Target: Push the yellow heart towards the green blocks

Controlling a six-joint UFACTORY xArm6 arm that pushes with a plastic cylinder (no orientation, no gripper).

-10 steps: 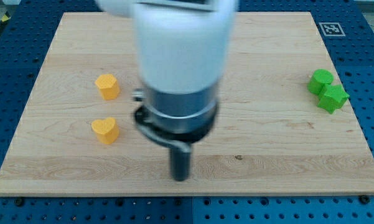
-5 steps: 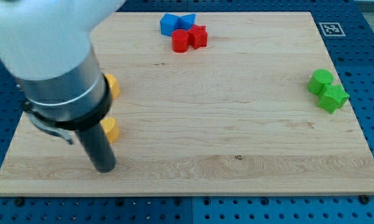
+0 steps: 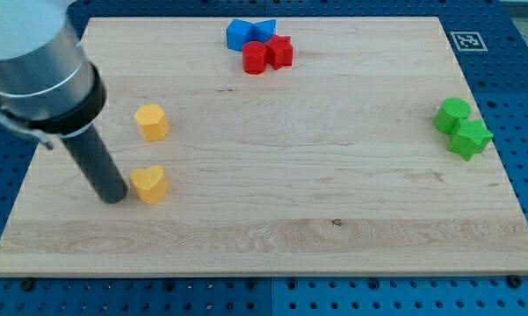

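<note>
The yellow heart lies on the wooden board at the view's lower left. My tip rests on the board just to the left of the heart, touching or almost touching its left side. Two green blocks sit together near the view's right edge: a round-edged one and a star-shaped one below it, far from the heart.
A second yellow block, hexagon-like, sits above the heart. Two blue blocks and two red blocks cluster at the view's top centre. A marker tag is at the board's top right corner.
The arm has swept from the board's middle to the left and up. My tip now stands at the heart's left side. No block has visibly moved.
</note>
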